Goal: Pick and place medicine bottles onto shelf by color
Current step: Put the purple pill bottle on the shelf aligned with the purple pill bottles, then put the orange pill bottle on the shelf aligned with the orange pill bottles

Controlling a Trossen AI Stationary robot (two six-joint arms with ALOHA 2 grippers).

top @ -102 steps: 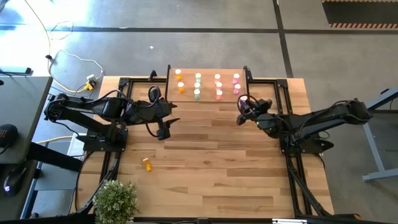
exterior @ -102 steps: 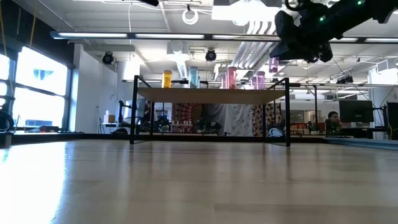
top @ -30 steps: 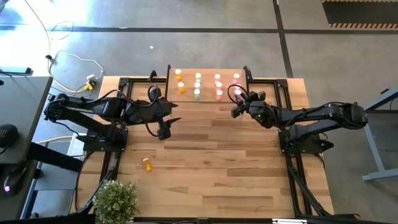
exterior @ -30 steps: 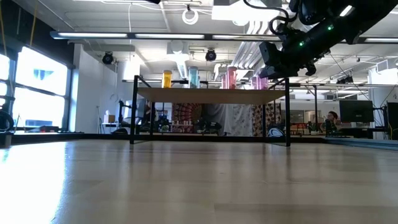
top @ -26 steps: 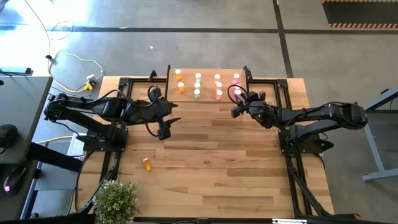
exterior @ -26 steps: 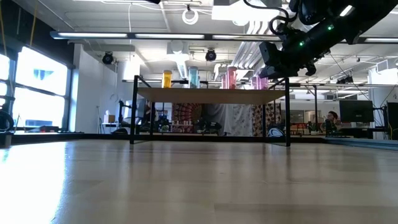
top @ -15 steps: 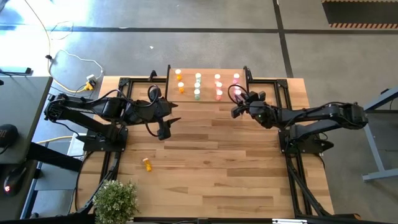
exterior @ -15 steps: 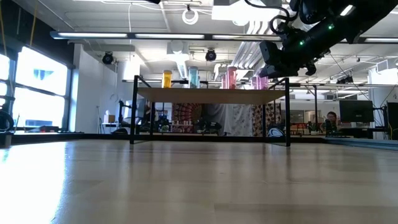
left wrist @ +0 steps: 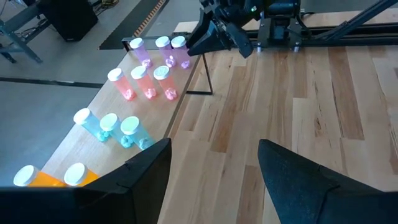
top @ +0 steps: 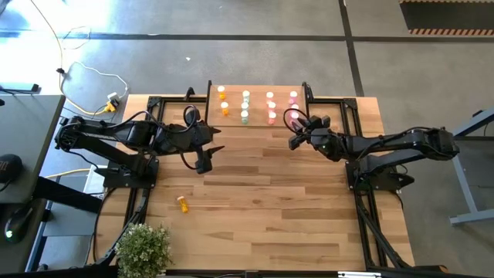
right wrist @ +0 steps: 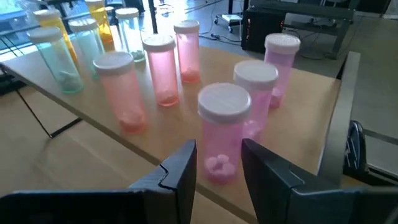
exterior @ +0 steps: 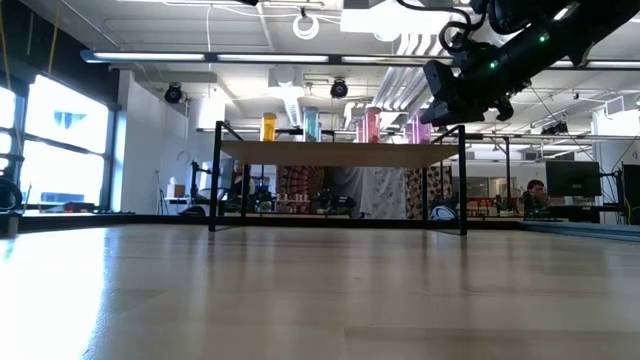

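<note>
The shelf (top: 258,116) stands at the table's far edge with the bottles upright in colour rows: orange (top: 223,102), pale green (top: 245,106), salmon (top: 271,107) and magenta (top: 293,102). My right gripper (top: 294,141) is open at the shelf's near right corner. In its wrist view its fingers (right wrist: 219,149) stand on either side of the nearest magenta bottle (right wrist: 222,127), which stands on its base on the shelf board (right wrist: 298,124). One orange bottle (top: 183,204) lies on its side on the table, near left. My left gripper (top: 207,161) is open and empty left of centre.
A potted plant (top: 143,249) stands at the table's near left corner. The arms' black frames (top: 135,177) run along both table sides. The shelf's black legs (exterior: 214,178) stand on the tabletop. Bare wood lies between the arms and toward the near edge.
My right gripper has moved a little toward the shelf, away from the table's right edge and slightly down. The magenta bottles stay upright on the shelf.
</note>
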